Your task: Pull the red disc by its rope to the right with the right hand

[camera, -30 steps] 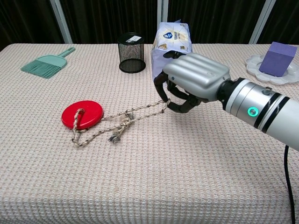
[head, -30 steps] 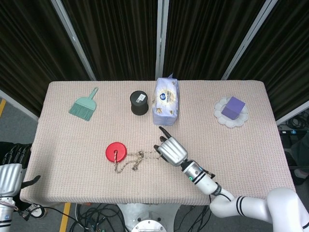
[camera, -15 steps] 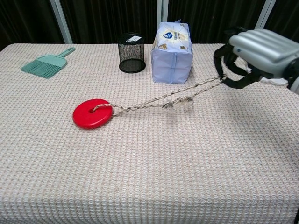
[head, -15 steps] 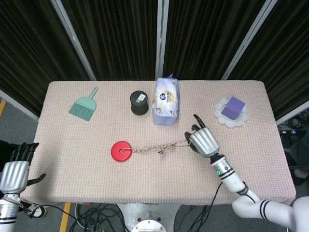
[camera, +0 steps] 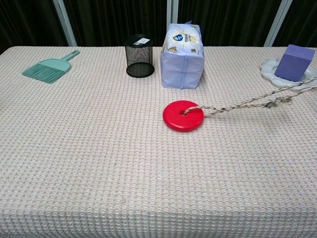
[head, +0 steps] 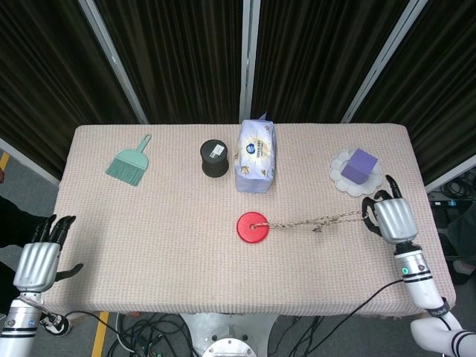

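R hand (head: 392, 218) at the right side of the table (head: 149, 245), just below the plate (head: 343, 181). Fingers curled onto the end of the rope (head: 316, 222), holding it; one finger sticks up straight. R hand is out of the chest view, only the rope runs off the right edge there

Rope is taut-ish, lifted off the cloth toward the hand end, w/ a knot/frayed bit partway along. It runs left to the disc (head: 253, 227) and goes in at the disc's centre hole

Disc lies flat on the table, roughly mid-table, just in front of the tissue pack (head: 256, 156) but not touching it. In chest view the disc (camera: 183, 115) sits directly below the pack (camera: 182, 48), rope (camera: 247, 103) rising to the right past the plate (camera: 270, 65)

L hand (head: 39, 258) is off the table at the left-front corner, holding nothing, fingers straight and a bit apart, thumb out to the side

Rest: brush (head: 130, 161) far left rear, black mesh cup (head: 214, 158) just left of the pack w/ a gap between, purple block (head: 358, 165) on the plate at right rear. Cup has a white label on top, can't read it
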Robot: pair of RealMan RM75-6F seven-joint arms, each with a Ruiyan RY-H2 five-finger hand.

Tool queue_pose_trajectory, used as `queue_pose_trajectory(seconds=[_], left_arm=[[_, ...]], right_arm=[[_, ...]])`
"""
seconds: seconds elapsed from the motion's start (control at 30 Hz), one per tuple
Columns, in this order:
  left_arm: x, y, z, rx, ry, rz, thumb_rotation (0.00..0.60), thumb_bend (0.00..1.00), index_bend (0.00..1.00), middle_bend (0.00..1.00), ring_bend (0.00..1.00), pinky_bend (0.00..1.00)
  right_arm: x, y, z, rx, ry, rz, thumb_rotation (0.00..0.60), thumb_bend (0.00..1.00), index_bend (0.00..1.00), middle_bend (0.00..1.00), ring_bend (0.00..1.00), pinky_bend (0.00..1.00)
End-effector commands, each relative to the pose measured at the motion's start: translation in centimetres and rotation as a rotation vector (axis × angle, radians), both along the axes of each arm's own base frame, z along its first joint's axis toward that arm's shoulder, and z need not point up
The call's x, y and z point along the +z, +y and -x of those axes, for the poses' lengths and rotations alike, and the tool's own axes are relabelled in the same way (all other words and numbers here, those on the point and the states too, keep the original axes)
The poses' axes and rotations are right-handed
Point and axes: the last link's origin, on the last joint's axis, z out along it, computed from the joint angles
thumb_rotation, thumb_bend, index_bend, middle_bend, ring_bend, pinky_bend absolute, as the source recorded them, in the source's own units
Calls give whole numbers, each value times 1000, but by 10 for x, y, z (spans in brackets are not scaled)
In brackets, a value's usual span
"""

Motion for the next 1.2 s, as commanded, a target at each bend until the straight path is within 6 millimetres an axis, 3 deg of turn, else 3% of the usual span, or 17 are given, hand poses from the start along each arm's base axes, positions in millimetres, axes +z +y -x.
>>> queue_pose_trajectory(seconds=[0.03, 0.4, 0.53, 0.63, 0.77, 1.03, 1.2], left_arm=[[0, 1, -4, -4, 4, 5, 600, 0, 87, 101, 45, 142], [-1, 2, -9, -5, 8, 10, 600, 0, 87, 100, 45, 142], [-2, 2, -9, -8, 6, 13, 600, 0, 87, 100, 45, 142], [-3, 3, -10, -10, 3, 14, 600, 0, 87, 100, 45, 142], [-4, 3, -10, -10, 3, 14, 600, 0, 87, 100, 45, 142], [-3, 1, -5, 6, -3, 11, 600, 0, 87, 101, 45, 142], [-4, 0, -1, 19, -5, 11, 600, 0, 87, 100, 45, 142]], right_arm=[[22, 9, 29, -70, -8, 54, 600, 416, 1000, 880, 385, 41], [66, 30, 85, -212, -22, 179, 600, 416, 1000, 880, 385, 50], [74, 35, 93, -229, -28, 197, 600, 416, 1000, 880, 385, 51], [71, 34, 86, -192, -49, 188, 600, 416, 1000, 880, 385, 51], [55, 23, 49, -60, -112, 151, 600, 416, 1000, 880, 385, 51], [21, -7, -70, 225, -189, 80, 600, 416, 1000, 880, 385, 51], [-2, -19, -120, 286, -201, 42, 600, 416, 1000, 879, 390, 59]])
